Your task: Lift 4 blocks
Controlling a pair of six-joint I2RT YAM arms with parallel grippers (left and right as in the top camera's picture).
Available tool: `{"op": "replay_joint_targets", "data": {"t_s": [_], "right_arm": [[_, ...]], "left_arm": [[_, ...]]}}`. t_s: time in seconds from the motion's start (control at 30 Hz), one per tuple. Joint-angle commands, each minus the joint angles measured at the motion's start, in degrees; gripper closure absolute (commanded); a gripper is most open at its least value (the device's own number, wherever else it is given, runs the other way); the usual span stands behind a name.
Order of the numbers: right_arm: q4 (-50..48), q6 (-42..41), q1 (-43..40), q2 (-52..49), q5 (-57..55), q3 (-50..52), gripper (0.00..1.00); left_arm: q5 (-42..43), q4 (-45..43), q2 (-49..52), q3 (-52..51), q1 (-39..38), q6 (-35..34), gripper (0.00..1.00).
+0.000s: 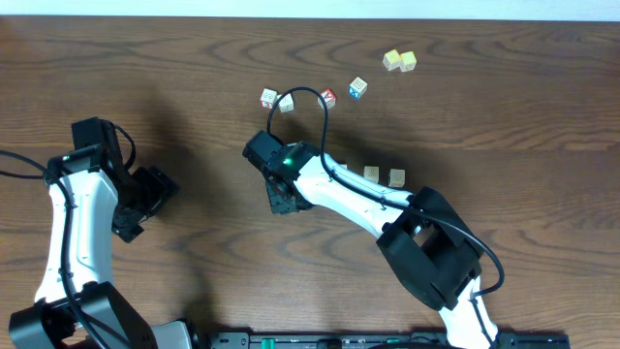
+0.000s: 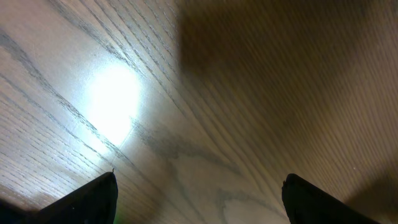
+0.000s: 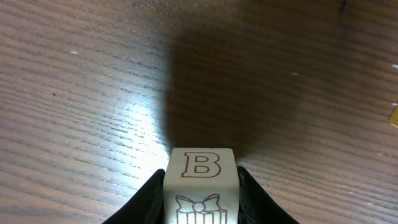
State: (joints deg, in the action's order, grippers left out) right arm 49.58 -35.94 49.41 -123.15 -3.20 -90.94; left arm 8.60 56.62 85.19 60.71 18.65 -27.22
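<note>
A pale cream block with a letter B and a gift drawing sits between the fingers of my right gripper, which is shut on it low over the wood. I cannot tell whether it touches the table. From overhead the right gripper hides this block. Two more cream blocks lie side by side just behind the right arm. Another pair of pale blocks lies farther back. My left gripper is open over bare wood at the left.
A red-faced cube and a blue-faced cube lie at the back centre. Two yellowish cubes sit at the back right. A black cable loops above the right wrist.
</note>
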Motion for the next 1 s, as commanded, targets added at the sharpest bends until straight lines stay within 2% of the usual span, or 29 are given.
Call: {"op": "replay_joint_targets", "data": {"t_s": [0.0, 0.1, 0.57, 0.97], "right_arm": [[-0.22, -1.33, 0.39, -0.52, -3.15, 0.00, 0.73], [-0.76, -1.77, -0.04, -0.52, -5.18, 0.00, 0.78], [-5.35, -4.74, -8.79, -0.52, -3.69, 0.00, 0.76], [-4.96, -7.93, -8.98, -0.52, -2.75, 0.00, 0.77]], "left_arm": [[-0.74, 0.37, 0.68, -0.61, 0.20, -0.28, 0.15], [-0.76, 0.33, 0.68, -0.61, 0.17, -0.28, 0.15], [-0.74, 0.33, 0.70, -0.61, 0.17, -0.28, 0.15], [-0.74, 0.33, 0.70, -0.61, 0.17, -0.31, 0.15]]}}
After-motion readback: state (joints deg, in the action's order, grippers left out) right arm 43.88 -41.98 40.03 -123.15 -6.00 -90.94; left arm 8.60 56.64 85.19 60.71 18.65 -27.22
